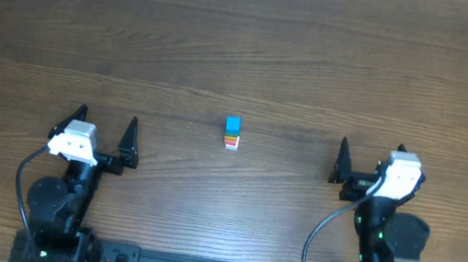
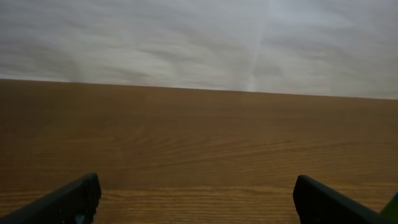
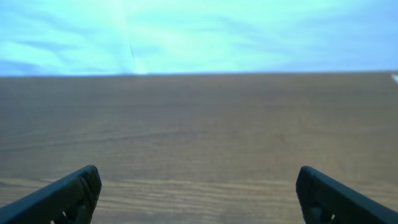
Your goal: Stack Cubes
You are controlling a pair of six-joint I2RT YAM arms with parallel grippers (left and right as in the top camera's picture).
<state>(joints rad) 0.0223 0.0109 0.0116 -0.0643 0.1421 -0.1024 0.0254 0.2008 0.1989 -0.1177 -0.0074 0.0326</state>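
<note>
Left tool, right tool spread wide — empty, cube stack between them

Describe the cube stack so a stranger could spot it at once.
Start with the brown wooden table. Roughly midway between the left pincer and the right pincer stands the cube stack, touching neither. Its bright colours, blue on top with orange beneath, set it apart from the black pincers and plain wood.

On table stands stack; it lies between the claws, well right of left claw, well left of right claw, about level with their fingertips; table runs on ahead of both.
</note>
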